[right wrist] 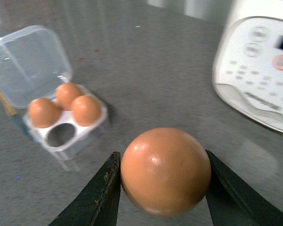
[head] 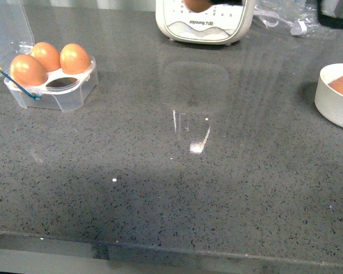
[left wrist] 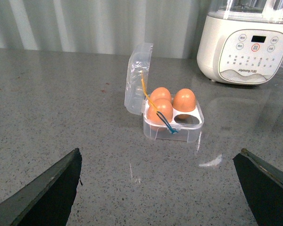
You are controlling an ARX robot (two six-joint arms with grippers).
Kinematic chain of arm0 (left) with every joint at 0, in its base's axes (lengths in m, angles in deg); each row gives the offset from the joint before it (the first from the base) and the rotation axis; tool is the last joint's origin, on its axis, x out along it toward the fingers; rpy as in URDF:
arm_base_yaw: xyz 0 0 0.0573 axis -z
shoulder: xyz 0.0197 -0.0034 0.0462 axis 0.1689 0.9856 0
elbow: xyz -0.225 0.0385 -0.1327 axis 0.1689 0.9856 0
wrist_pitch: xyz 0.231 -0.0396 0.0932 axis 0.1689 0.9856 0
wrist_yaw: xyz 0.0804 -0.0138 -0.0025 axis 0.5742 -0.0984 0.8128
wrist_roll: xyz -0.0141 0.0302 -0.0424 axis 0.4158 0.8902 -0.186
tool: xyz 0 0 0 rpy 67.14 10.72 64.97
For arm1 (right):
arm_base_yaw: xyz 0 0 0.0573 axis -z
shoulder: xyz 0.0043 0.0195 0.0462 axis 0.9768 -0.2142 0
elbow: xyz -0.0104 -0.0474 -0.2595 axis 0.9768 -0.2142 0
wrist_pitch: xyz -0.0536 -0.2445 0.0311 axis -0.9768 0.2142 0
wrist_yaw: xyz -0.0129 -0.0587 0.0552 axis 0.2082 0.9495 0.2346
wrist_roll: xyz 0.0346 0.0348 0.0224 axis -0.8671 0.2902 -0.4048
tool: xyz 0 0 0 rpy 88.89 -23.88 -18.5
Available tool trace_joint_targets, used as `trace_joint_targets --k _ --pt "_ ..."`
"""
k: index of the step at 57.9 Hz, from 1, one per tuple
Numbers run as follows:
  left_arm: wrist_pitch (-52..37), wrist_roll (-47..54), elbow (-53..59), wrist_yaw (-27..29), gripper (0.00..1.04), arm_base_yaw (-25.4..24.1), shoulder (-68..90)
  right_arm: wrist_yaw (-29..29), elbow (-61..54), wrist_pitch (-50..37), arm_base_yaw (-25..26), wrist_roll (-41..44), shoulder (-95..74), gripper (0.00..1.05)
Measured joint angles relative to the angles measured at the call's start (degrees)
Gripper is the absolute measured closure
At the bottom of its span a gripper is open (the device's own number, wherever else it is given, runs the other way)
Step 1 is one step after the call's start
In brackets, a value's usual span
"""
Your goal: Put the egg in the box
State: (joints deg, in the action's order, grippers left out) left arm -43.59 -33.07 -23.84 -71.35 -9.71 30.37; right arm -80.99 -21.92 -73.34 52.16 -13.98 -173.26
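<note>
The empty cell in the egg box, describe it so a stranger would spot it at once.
On the grey counter, left of the white appliance, stands a clear box with its lid open. Three cells hold brown eggs; the fourth cell, on the near side, is bare.

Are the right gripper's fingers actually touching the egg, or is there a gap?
Touching. The right wrist view shows the egg wedged between both dark fingers, each pressed against its side with no gap visible.
</note>
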Motion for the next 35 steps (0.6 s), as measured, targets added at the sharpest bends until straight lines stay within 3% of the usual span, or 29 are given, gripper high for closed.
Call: trace_joint_targets --k 11,35 --pt "0.0 0.0 0.0 0.0 0.07 0.0 0.0 -6.1 -0.1 -4.7 -6.4 0.6 -0.8 0.62" --pt "0.0 0.0 0.0 0.0 0.07 0.0 0.0 -6.5 6.9 -3.8 -10.4 0.6 -8.9 0.62"
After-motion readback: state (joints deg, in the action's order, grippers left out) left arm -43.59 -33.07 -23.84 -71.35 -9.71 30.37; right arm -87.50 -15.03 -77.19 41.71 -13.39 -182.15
